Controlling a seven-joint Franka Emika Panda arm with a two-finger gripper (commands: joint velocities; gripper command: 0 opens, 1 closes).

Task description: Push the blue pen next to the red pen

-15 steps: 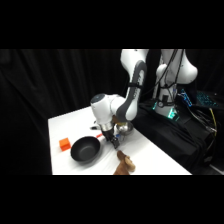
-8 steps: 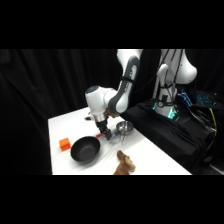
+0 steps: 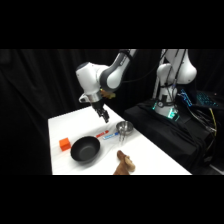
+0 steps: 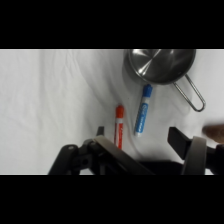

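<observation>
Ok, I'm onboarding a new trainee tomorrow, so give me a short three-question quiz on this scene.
1. True or false: the blue pen lies apart from the red pen, not touching it.
2. Which object is nearest the blue pen's far end in the wrist view? A) orange block B) metal cup C) black bowl
3. Fill in: the tool hangs ___ the table, touching neither pen.

Key: 1 true; 2 B, the metal cup; 3 above.
</observation>
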